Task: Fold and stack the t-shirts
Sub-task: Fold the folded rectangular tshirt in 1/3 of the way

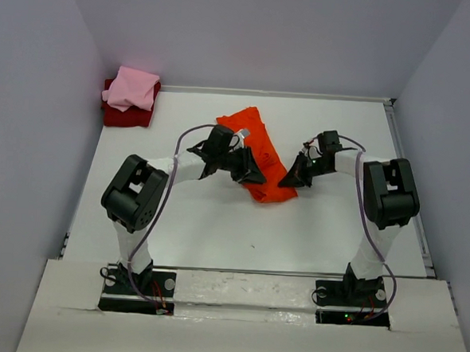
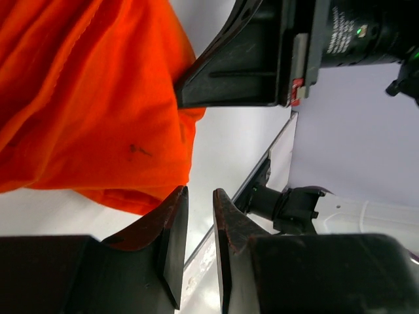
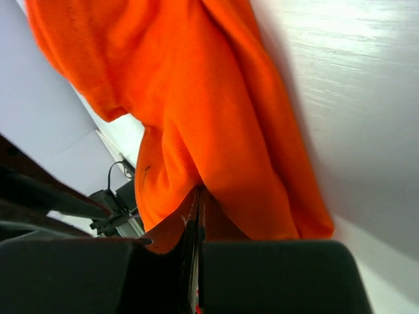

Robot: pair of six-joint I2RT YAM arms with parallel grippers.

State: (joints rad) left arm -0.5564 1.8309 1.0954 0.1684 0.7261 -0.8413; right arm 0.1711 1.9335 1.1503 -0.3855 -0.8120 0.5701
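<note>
Top external view shows the orange t-shirt (image 1: 256, 153) lying in a long, bunched strip in the middle of the table (image 1: 215, 239). The pink t-shirt (image 1: 132, 88) sits folded on top of the dark red t-shirt (image 1: 127, 115) in the far left corner, well apart from the orange one. So 2 shirts look done and 1 is left. The step in hand looks like folding the orange t-shirt, and it is not neat yet.

The left gripper (image 1: 251, 171) and the right gripper (image 1: 291, 179) are both at the near end of the shirt, 1 on each side.

In the right wrist view, the right gripper (image 3: 198, 196) has its 2 fingers pressed tight together, and they seem to pinch an edge of the orange cloth right at the tips.

In the left wrist view, the left gripper (image 2: 200, 193) is almost closed. There is only a thin gap, and nothing is in it. The orange cloth is just beside it.

Next, I think the left gripper needs to open more and grab its own corner. Then both can lift and fold the shirt over evenly.
</note>
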